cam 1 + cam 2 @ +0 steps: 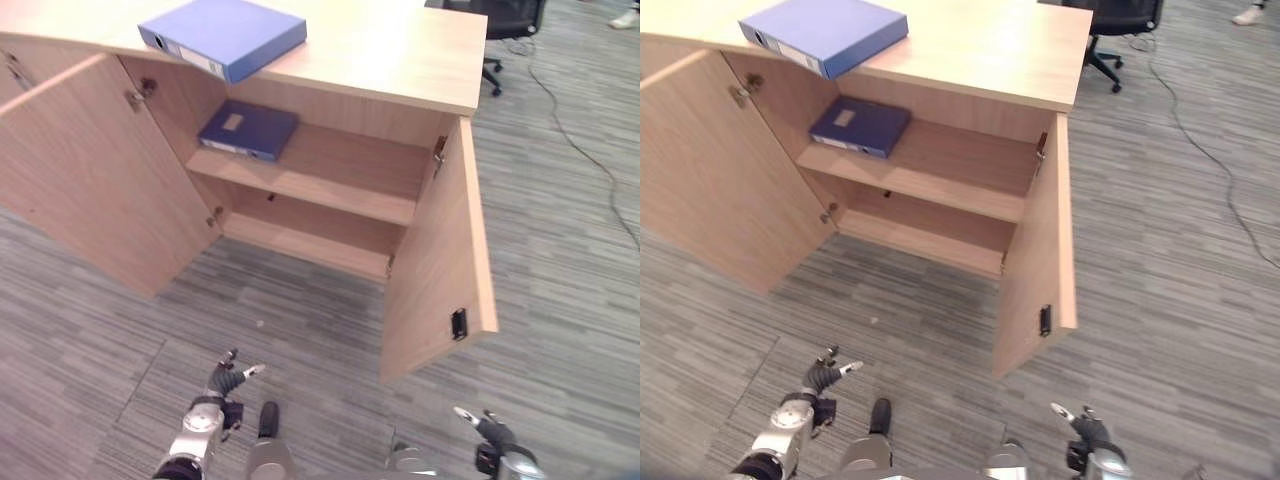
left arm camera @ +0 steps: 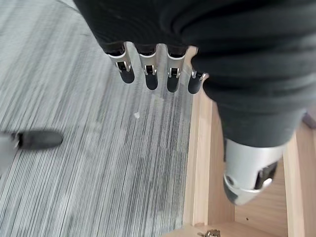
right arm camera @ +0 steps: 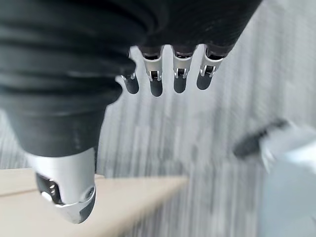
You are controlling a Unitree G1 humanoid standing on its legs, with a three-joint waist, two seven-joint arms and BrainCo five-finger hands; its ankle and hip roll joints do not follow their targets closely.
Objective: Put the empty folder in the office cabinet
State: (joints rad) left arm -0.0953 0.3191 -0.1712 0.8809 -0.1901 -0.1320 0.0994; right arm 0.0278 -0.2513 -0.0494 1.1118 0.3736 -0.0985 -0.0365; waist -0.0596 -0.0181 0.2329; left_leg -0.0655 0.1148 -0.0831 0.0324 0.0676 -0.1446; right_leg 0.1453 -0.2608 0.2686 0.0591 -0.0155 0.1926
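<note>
A blue folder (image 1: pixel 225 35) lies flat on top of the wooden cabinet (image 1: pixel 400 50), near its left front edge. A second, darker blue folder (image 1: pixel 248 129) rests on the upper shelf (image 1: pixel 340 170) inside. Both cabinet doors stand open. My left hand (image 1: pixel 228 379) hangs low over the carpet in front of the cabinet, fingers (image 2: pixel 148 74) relaxed and holding nothing. My right hand (image 1: pixel 490 430) is low at the right, below the right door, its fingers (image 3: pixel 168 79) also relaxed and empty.
The right door (image 1: pixel 445 270) swings out toward me between my hands and the shelves. The left door (image 1: pixel 90 190) opens wide to the left. A black office chair (image 1: pixel 505 25) stands behind the cabinet at the back right. Grey carpet covers the floor.
</note>
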